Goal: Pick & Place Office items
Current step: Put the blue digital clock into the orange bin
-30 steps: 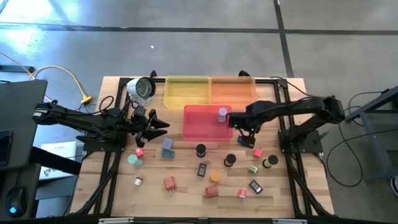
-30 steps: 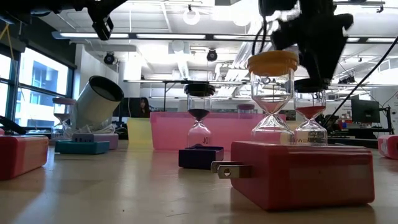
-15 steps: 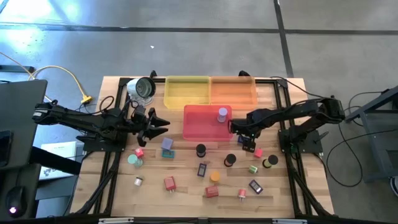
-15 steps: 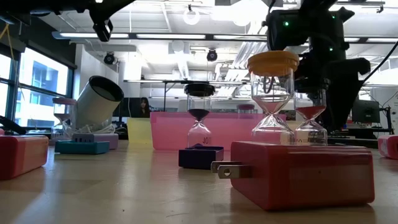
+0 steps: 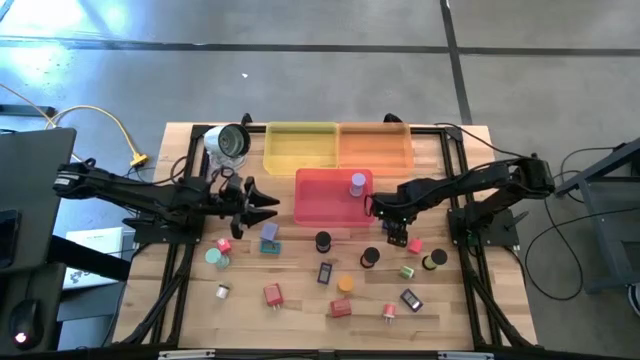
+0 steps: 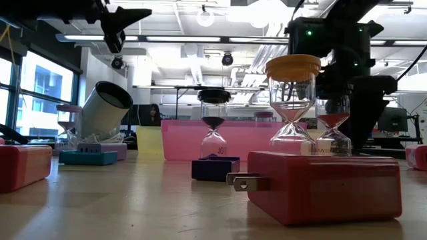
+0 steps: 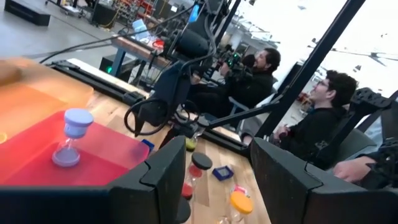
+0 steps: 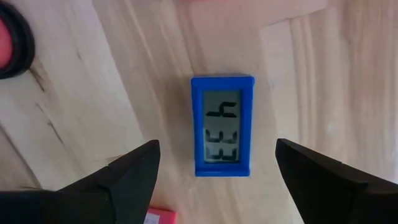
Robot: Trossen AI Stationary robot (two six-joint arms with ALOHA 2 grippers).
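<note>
From above, the right gripper (image 5: 397,232) hangs just off the pink tray (image 5: 315,200), over a small blue piece that the arm mostly hides here, while the left gripper (image 5: 262,204) waits beyond the tray's other side with its fingers apart and empty. The pink tray holds one lilac-capped hourglass (image 5: 358,183); the yellow tray (image 5: 300,146) and orange tray (image 5: 375,144) look bare, and most office items lie scattered on the wood nearer the front edge. At table height, the black-capped hourglass (image 6: 213,127) and orange-capped hourglass (image 6: 292,100) stand upright on the table. The left wrist view shows the lilac hourglass standing in the pink tray. The right wrist view settles the target: a blue digital clock (image 8: 222,125) lies flat on the wood between that gripper's wide-spread, empty fingers (image 8: 134,171). To pick it well, I judge the gripper should drop straight, keep the clock centred, and close across its narrower sides.
</note>
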